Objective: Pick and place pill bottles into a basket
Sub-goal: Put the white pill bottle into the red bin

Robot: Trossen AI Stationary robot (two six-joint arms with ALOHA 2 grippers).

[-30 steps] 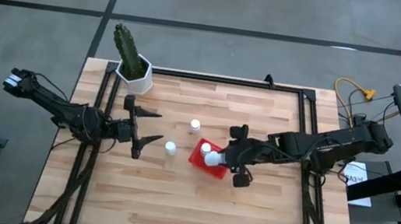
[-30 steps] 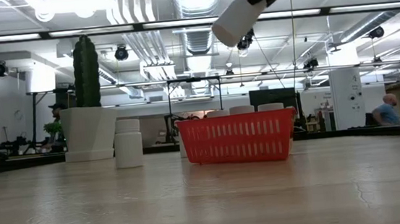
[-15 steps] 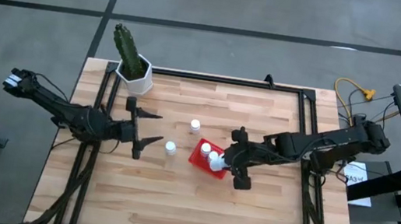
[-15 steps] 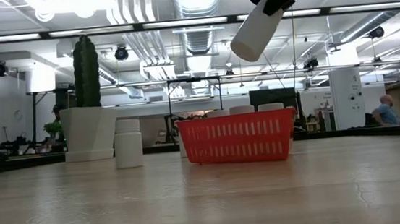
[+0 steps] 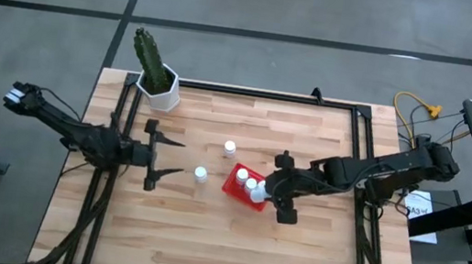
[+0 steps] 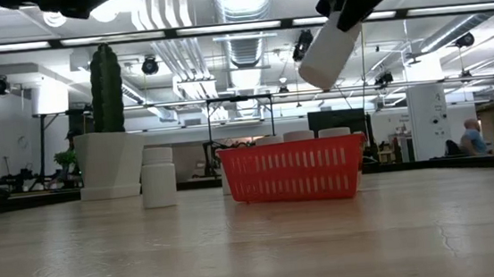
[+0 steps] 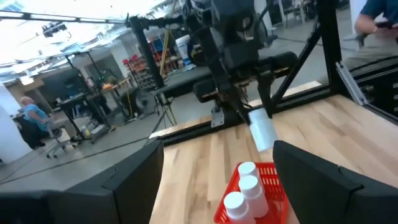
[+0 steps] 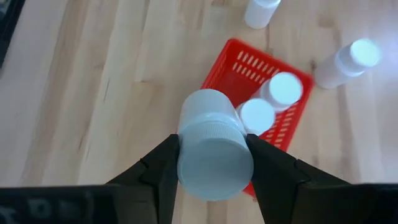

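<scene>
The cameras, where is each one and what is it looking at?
High view: above the table, looking straight down; both arms show, right gripper over the basket.
Low view: at tabletop height, looking level across; held bottle hangs above the basket.
Left wrist view: on the left arm, facing the right arm and the basket; left gripper open.
Right wrist view: on the right arm, looking down past the held bottle.
All four share the basket.
</scene>
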